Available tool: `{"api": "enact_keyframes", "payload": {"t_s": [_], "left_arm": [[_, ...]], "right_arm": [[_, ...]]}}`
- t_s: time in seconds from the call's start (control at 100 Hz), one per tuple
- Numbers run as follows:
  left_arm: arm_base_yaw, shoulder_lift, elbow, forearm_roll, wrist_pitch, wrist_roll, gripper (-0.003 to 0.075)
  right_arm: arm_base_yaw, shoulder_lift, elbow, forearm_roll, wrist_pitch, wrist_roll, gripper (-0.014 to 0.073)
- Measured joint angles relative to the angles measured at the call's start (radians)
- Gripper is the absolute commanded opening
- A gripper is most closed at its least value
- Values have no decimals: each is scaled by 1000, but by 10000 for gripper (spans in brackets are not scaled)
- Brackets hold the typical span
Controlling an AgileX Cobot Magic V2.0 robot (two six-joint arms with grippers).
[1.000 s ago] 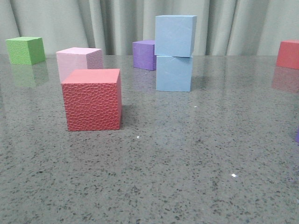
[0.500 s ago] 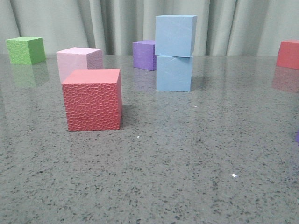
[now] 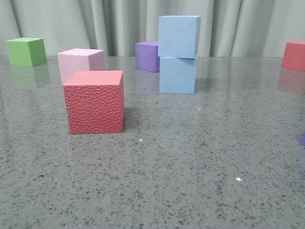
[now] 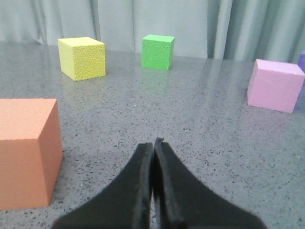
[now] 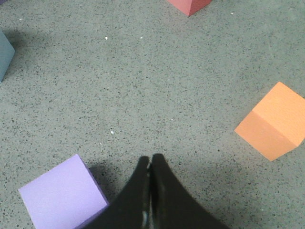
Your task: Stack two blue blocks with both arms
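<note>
In the front view two pale sky-blue blocks stand stacked at the middle back of the table: the upper blue block (image 3: 178,36) rests on the lower blue block (image 3: 177,75), turned slightly askew. Neither gripper shows in the front view. My left gripper (image 4: 153,143) is shut and empty, low over bare table, far from the stack. My right gripper (image 5: 151,160) is shut and empty over bare table. A dark bluish corner (image 5: 5,55) at the edge of the right wrist view may be a blue block; I cannot tell.
Front view: red textured cube (image 3: 95,101) near left, pale pink cube (image 3: 80,62) behind it, green cube (image 3: 26,51) far left, purple cube (image 3: 147,56) behind the stack, red cube (image 3: 294,55) far right. Left wrist view: orange cube (image 4: 26,152), yellow cube (image 4: 82,57). Right wrist view: lilac cube (image 5: 62,198), orange cube (image 5: 274,126).
</note>
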State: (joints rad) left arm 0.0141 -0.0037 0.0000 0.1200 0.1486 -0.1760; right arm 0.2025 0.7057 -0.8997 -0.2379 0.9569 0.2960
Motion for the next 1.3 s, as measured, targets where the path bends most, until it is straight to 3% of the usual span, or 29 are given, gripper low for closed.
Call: {"api": "enact_keyframes", "payload": {"t_s": [0.28, 1.3], "left_arm": [[0, 0, 0, 8, -78, 0, -19], [-21, 0, 0, 27, -84, 0, -19]], "right_arm": [[0, 0, 0, 0, 0, 0, -122], [0, 0, 0, 0, 0, 0, -122]]}}
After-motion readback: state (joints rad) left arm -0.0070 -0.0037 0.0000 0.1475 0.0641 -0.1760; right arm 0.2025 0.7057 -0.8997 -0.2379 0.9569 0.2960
